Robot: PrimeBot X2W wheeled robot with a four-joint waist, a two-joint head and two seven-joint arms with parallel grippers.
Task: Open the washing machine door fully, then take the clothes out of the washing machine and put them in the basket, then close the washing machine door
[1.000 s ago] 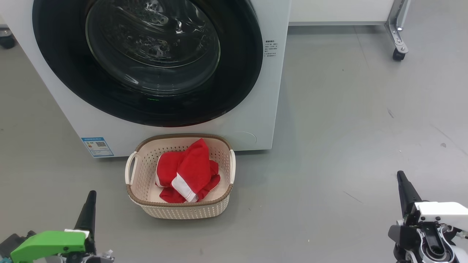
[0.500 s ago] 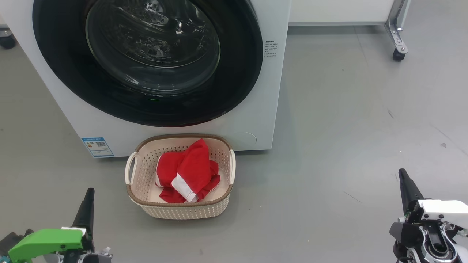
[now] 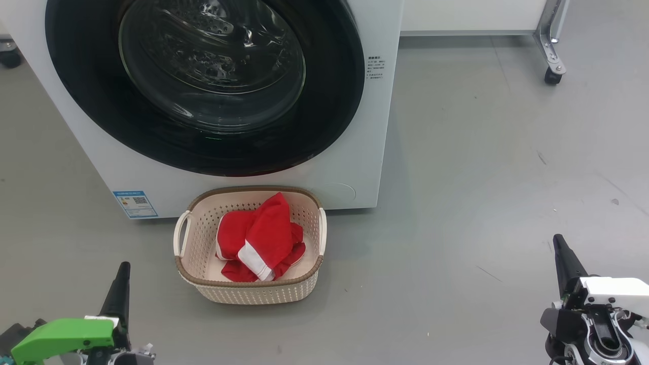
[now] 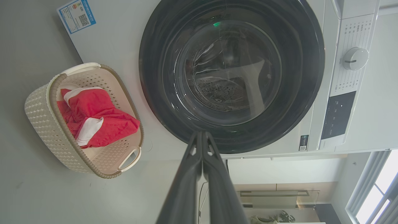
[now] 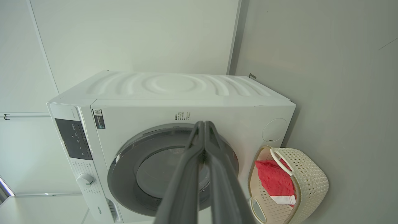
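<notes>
The left gripper (image 3: 123, 268) and right gripper (image 3: 558, 239) barely drifted, both pinched together, empty. The clothes (image 3: 261, 238) lie in the basket (image 3: 253, 295) on the floor (image 3: 456, 177), beside the washing machine (image 3: 376, 132), its door (image 3: 332, 101) closed, top cut off. A castor (image 3: 552, 76) stands at the floor's far right.

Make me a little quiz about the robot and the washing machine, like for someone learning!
1. True or false: the washing machine door is closed.
2. Where are the red clothes? A: in the drum. B: in the basket. C: on the floor.
3. Fill in: the left hand and right hand are both ____, holding nothing.
Key: 1 true; 2 B; 3 shut.
</notes>
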